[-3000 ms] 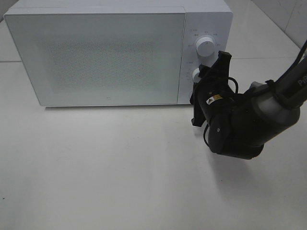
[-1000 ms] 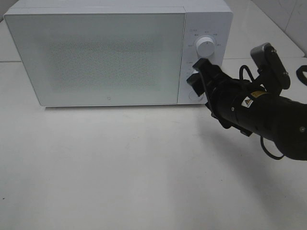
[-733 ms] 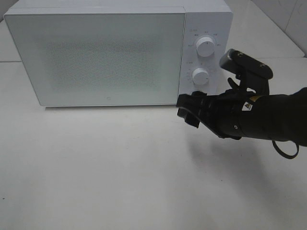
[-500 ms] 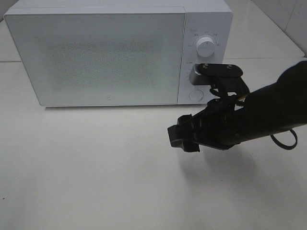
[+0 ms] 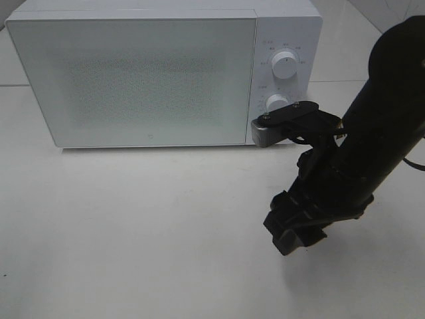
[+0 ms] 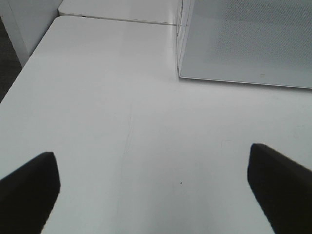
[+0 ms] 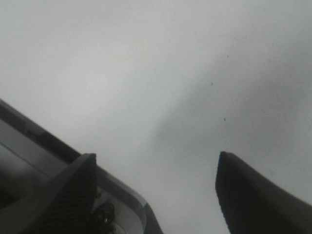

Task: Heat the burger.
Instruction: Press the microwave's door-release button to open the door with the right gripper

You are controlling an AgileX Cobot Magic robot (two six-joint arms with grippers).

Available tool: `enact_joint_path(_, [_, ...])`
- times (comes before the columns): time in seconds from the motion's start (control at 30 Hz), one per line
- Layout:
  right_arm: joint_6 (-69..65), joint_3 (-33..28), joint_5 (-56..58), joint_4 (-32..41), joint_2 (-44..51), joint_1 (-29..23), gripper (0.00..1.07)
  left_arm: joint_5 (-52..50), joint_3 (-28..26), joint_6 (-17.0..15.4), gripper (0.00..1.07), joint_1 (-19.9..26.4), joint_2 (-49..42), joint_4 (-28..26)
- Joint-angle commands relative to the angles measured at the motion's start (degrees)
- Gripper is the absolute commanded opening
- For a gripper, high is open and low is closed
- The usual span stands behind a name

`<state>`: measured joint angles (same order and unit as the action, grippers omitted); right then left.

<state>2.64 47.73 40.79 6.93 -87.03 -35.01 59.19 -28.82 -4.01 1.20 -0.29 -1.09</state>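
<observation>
Right gripper (image 5: pixel 293 230), lower right of the overhead frame: fingers apart, empty, above the tabletop (image 5: pixel 133 232). Left gripper (image 6: pixel 152 163): spread wide, empty. Microwave (image 5: pixel 153 73), upper frame: door closed; burger not visible in any view.

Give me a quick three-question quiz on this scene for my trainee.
1. True or false: the microwave door is shut.
2. The right gripper holds: A a plate, B a cup, C nothing.
3. How many knobs are on the microwave's panel?
Key: 1 true; 2 C; 3 two.
</observation>
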Motion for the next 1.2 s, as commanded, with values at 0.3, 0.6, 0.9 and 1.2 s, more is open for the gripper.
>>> enact_joint_path(0.3, [0.0,1.7,14.9,-1.1,6.0,0.3,0.69,-0.3,0.2,0.1,1.0,0.1,-1.3,0.1])
enact_joint_path(0.6, [0.0,1.6,15.3,-2.6,20.5,0.3,0.69,-0.3,0.2,0.1,1.0,0.1,-1.3,0.1])
enact_joint_path(0.9, [-0.2,-2.3,14.5,-6.2,35.8,0.3,0.69,-0.3,0.2,0.1,1.0,0.1,-1.3,0.1])
enact_joint_path(1.2, [-6.8,-11.3,14.0,-11.5,50.0,0.3,0.81,-0.3,0.2,0.1,1.0,0.1,-1.3,0.1])
